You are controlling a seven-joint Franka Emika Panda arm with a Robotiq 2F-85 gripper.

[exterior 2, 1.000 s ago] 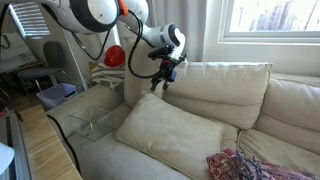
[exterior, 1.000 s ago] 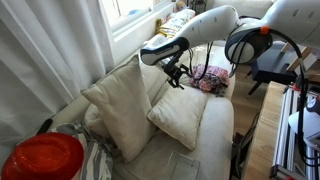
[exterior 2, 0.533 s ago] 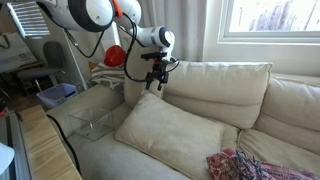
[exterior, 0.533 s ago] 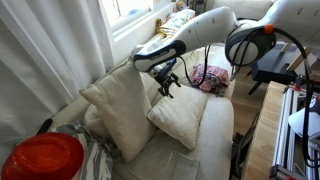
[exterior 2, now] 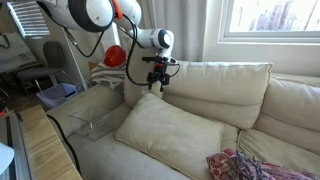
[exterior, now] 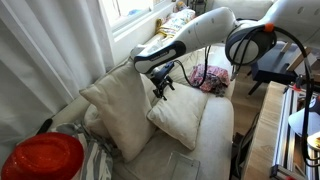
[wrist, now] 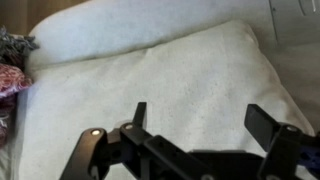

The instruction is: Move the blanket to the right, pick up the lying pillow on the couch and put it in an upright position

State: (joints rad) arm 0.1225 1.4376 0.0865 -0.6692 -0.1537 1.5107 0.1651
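Observation:
A cream pillow (exterior 2: 170,132) lies flat on the couch seat; it also shows in an exterior view (exterior: 182,120) and fills the wrist view (wrist: 160,70). The pink and purple patterned blanket (exterior 2: 250,166) is bunched on the seat beyond the pillow, seen in both exterior views (exterior: 210,80) and at the left edge of the wrist view (wrist: 10,62). My gripper (exterior 2: 155,82) hangs just above the pillow's end nearest the armrest, also in an exterior view (exterior: 160,88). In the wrist view the gripper (wrist: 205,120) is open and empty, its jaws spread over the pillow.
A large cream back cushion (exterior: 118,110) stands upright behind the pillow. A clear plastic box (exterior 2: 95,120) sits on the seat by the armrest. A red object (exterior: 40,158) lies past the couch end. A window and white curtain are behind the couch.
My gripper has moved down and toward the armrest end of the pillow. The pillow and blanket have not moved.

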